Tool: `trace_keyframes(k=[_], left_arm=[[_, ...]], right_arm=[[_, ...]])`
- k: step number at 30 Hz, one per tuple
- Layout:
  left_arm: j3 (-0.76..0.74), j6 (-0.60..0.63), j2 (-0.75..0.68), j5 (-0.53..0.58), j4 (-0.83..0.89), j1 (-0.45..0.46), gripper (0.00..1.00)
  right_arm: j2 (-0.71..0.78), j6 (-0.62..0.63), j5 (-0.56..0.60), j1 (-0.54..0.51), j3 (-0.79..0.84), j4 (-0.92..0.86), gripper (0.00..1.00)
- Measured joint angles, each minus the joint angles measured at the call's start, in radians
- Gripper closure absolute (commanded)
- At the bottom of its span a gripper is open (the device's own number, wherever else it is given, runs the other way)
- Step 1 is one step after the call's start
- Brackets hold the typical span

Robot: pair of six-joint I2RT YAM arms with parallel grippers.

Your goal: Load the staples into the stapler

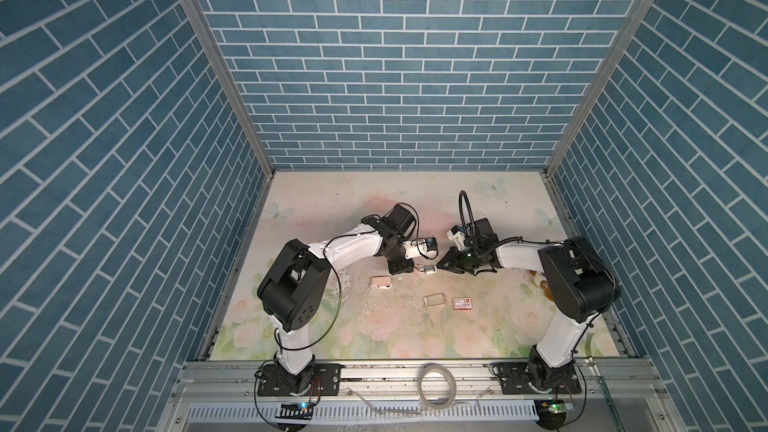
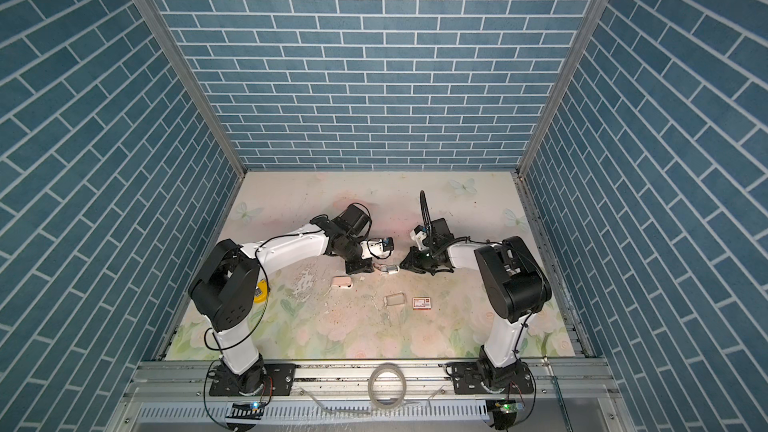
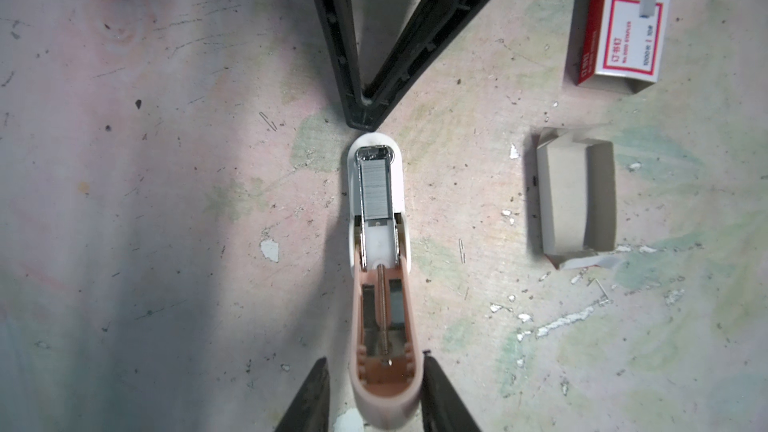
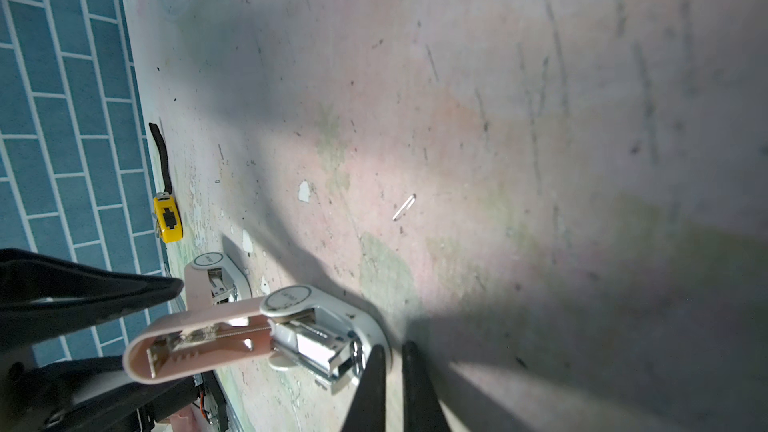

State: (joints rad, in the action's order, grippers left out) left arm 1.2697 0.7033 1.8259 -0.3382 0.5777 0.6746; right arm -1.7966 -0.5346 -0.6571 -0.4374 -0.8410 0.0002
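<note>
The stapler [image 3: 380, 218] lies open in mid-table, also seen in a top view [image 1: 550, 271]. Its pink cover [image 3: 384, 388] is swung up off the white base. The staples [image 3: 376, 189], a silvery strip, sit in the metal magazine. My left gripper [image 3: 374, 359] straddles the cover's free end. One finger [image 3: 432, 371] touches it and the other stands slightly off. My right gripper [image 4: 394, 347] is shut, and its tip [image 3: 365, 118] rests against the stapler's front nose [image 4: 374, 326] with nothing between the fingers.
A second pink-and-white stapler [image 1: 380, 282] lies to the left. A red-and-white staple box [image 3: 623, 22] and its open cardboard tray [image 3: 577, 197] lie nearer the front. A yellow tape measure [image 4: 167, 218] sits by the left wall. Loose staples [image 4: 404, 206] dot the mat.
</note>
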Motion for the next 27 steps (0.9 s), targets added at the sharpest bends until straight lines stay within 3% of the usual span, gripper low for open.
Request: trace_keyframes(k=[27], left_arm=[[0.043, 0.007, 0.005, -0.010, 0.026, 0.019, 0.83]], right_arm=[[-0.001, 0.019, -0.011, 0.000, -0.001, -0.012, 0.89]])
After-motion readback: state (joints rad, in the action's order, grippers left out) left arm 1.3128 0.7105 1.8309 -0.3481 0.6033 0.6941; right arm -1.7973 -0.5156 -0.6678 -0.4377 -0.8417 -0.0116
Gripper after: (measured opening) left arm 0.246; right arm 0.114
